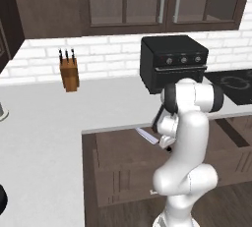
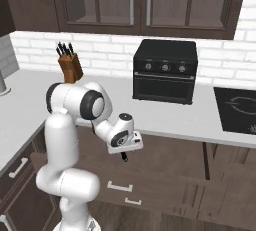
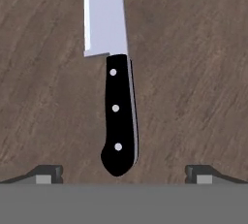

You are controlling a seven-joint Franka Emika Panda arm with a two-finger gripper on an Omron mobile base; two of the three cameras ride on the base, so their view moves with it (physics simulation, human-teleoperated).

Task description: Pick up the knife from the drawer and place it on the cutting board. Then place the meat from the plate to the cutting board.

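**End effector spread wide over the knife in the open drawer**

The knife [image 3: 117,97] lay flat on the brown wooden floor of the drawer [image 3: 193,72]. Its black handle had three small pale dots in a row. The silver-grey blade ran up and away from the handle to the top edge of the hand view. The end effector [image 3: 123,173] was spread wide. One dark fingertip [image 3: 46,173] sat far out on one side of the handle's end and the other sat far out on the other side. Neither one touched the knife, and the handle's end lay between them.

From the left base view, the drawer [image 1: 123,157] was pulled out under the pale worktop [image 1: 44,123]. A bit of the blade [image 1: 146,135] showed inside it, just beside the white arm. The end effector [image 2: 124,156] pointed down into the drawer in the right base view.

A wooden knife block [image 1: 69,72] stood on the worktop by the white brick wall. A black toaster oven [image 1: 172,61] sat further along, and a black cooktop [image 2: 237,109] lay flat beside that
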